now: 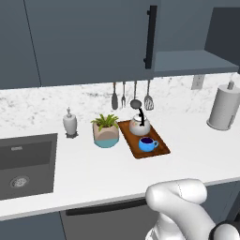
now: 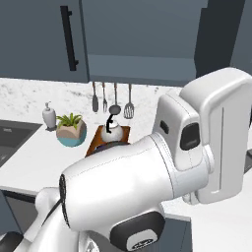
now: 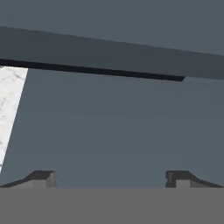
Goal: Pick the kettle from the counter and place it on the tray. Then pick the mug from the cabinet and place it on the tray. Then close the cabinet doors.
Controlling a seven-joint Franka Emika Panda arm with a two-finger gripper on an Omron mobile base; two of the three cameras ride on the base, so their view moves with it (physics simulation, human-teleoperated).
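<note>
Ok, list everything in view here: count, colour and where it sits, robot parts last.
kettle: one, white with black handle, on the tray's back end
mug: one, blue, on the tray in front of the kettle
tray: one, dark brown, on the counter
counter: one, white speckled, with a dark sink at left
plant pot: one, beige and teal, left of the tray
dispenser: one, white, left of the pot
utensils: four, grey, hanging on the wall
paper towel roll: one, white, at right
cabinet: one, slate-blue, shelf exposed
cabinet doors: slate-blue, black bar handles
hand: one, dark tips wide apart, nothing between them, facing a door panel
</note>
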